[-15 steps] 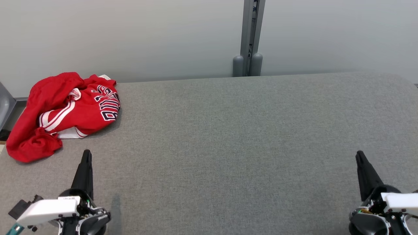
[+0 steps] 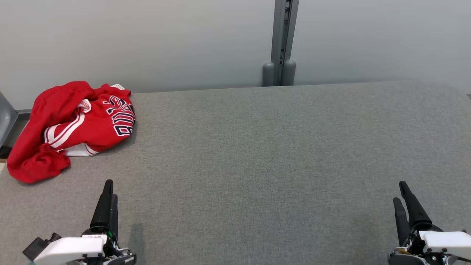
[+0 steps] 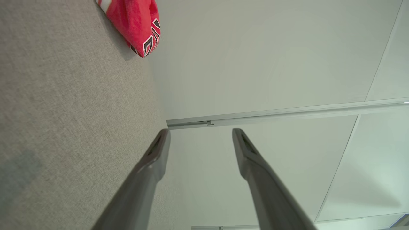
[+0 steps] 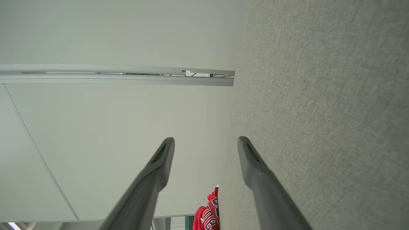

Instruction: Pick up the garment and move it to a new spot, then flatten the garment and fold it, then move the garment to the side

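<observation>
The garment (image 2: 71,127) is a crumpled red jersey with white stripes and dark lettering, lying at the far left corner of the grey table (image 2: 257,154). A corner of it shows at the top of the left wrist view (image 3: 137,24) and small at the bottom of the right wrist view (image 4: 209,212). My left gripper (image 2: 110,191) hovers near the front left, well short of the garment, open with nothing between its fingers (image 3: 153,159). My right gripper (image 2: 400,193) stands at the front right, far from the garment, open and empty (image 4: 206,142).
A pale wall with a grey vertical post (image 2: 282,44) runs behind the table's far edge. A grey chair part (image 2: 5,117) sits off the table's left edge. The broad fabric surface lies between the grippers.
Both grippers have opened wide and sunk slightly, so each shows two fingers in the head view. The garment has not moved.
</observation>
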Robot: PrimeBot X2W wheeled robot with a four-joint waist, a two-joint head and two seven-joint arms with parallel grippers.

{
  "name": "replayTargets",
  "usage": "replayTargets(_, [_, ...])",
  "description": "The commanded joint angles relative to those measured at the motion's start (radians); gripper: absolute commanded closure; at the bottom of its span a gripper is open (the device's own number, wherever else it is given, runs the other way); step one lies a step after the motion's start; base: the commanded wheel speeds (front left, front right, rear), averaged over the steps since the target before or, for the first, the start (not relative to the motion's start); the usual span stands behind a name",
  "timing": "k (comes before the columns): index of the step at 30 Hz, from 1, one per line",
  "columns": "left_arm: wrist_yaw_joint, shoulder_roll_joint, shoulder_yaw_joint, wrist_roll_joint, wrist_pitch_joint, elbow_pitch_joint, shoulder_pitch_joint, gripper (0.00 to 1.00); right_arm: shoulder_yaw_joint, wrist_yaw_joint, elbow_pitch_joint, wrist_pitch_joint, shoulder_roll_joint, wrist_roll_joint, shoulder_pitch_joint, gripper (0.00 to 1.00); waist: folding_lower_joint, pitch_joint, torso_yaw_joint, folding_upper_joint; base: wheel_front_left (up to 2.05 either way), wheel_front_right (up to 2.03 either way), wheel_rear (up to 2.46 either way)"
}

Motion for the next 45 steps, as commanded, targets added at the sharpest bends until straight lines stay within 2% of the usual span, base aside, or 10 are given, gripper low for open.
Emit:
replayTargets(1, [0.002, 0.011, -0.009, 0.031, -0.013, -0.028, -0.018, 0.00, 0.001, 0.000, -0.024, -0.015, -0.011, -0.022, -0.015, 0.00, 0.0000, 0.000, 0.000, 0.0000, 0.00, 0.00, 0.00])
replayTargets(12, [0.046, 0.014, -0.055, 0.236, -0.061, -0.083, -0.027, 0.00, 0.006, 0.001, -0.081, -0.064, -0.014, -0.210, -0.015, 0.00, 0.0000, 0.003, 0.001, 0.0000, 0.00, 0.00, 0.00])
replayTargets(25, [0.103, 0.016, -0.107, 0.535, -0.112, -0.114, -0.026, 0.00, 0.039, 0.001, -0.151, -0.115, -0.017, -0.512, 0.002, 0.00, 0.0000, 0.003, 0.000, 0.0000, 0.00, 0.00, 0.00])
replayTargets(34, [0.122, 0.017, -0.114, 0.692, -0.143, -0.120, -0.011, 0.00, 0.063, 0.001, -0.164, -0.146, -0.019, -0.695, 0.011, 0.00, 0.0000, 0.001, 0.000, 0.0000, 0.00, 0.00, 0.00])
replayTargets(45, [0.130, 0.019, -0.116, 0.849, -0.174, -0.128, 0.004, 0.00, 0.092, 0.001, -0.171, -0.178, -0.021, -0.847, 0.019, 0.00, 0.0000, -0.004, 0.001, 0.0000, 0.00, 0.00, 0.00])
